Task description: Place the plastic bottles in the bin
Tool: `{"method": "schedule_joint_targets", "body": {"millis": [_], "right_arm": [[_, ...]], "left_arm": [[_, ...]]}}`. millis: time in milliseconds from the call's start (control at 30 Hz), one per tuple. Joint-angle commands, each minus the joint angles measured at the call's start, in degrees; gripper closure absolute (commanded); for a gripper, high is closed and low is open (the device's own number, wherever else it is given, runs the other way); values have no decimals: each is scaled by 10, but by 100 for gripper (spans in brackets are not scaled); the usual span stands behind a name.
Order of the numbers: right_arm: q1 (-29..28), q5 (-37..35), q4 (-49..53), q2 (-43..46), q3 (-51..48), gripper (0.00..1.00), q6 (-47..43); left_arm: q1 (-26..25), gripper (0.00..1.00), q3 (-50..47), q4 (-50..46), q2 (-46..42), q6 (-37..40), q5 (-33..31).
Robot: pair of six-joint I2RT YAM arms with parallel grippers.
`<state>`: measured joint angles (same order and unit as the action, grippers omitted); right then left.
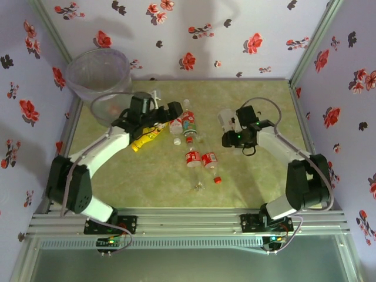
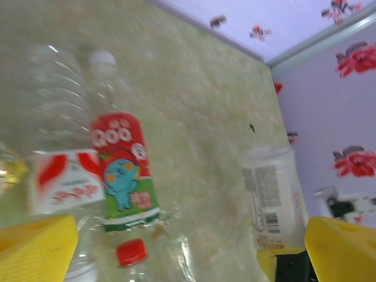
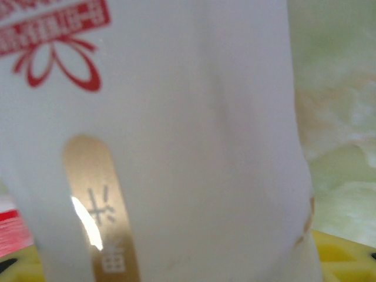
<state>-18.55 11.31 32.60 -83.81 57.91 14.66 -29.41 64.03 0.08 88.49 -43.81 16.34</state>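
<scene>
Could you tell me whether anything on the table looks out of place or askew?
Yes: the small clear plastic bottles with red-and-white labels lie tipped on their sides in a loose scatter in the middle of the green marbled table, pointing in different directions, with a yellow plastic bottle lying beside them. No spill shows.

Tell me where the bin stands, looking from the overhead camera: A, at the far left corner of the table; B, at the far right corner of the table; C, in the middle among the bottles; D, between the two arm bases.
A: the overhead view shows the bin at the far left corner of the table, apart from the plastic bottles lying mid-table.
</scene>
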Motion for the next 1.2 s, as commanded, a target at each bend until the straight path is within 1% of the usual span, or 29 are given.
{"method": "schedule_joint_targets", "body": {"millis": [0, 100, 167, 200, 300, 533, 667, 733, 800, 967, 1067, 1167], "right_arm": [[-15, 112, -64, 37, 0, 43, 49], [-33, 161, -118, 42, -10, 45, 73], [-45, 183, -149, 37, -15, 50, 85], [-50, 193, -162, 31, -16, 50, 91], [-58, 210, -191, 15, -16, 51, 108], [-76, 249, -223, -15, -10, 51, 118], [-76, 262, -254, -21, -14, 51, 136], [-77, 269, -266, -22, -12, 51, 143], [-76, 272, -271, -26, -9, 51, 147], [-77, 282, -281, -41, -2, 50, 152], [-77, 283, -287, -46, -2, 50, 154], [-77, 282, -284, -46, -1, 47, 152]], "left_arm": [[-17, 0, 28, 64, 36, -32, 41], [-32, 0, 32, 106, 59, -56, 49], [-44, 0, 38, 134, 75, -70, 67], [-50, 0, 41, 144, 83, -74, 73], [-62, 0, 45, 156, 97, -77, 77], [-75, 1, 45, 183, 111, -92, 82], [-81, 7, 54, 179, 121, -92, 83], [-82, 12, 53, 180, 125, -96, 83], [-82, 19, 53, 184, 128, -99, 82], [-85, 23, 58, 185, 133, -99, 86], [-86, 32, 60, 182, 134, -98, 88], [-85, 34, 64, 173, 134, -93, 88]]}}
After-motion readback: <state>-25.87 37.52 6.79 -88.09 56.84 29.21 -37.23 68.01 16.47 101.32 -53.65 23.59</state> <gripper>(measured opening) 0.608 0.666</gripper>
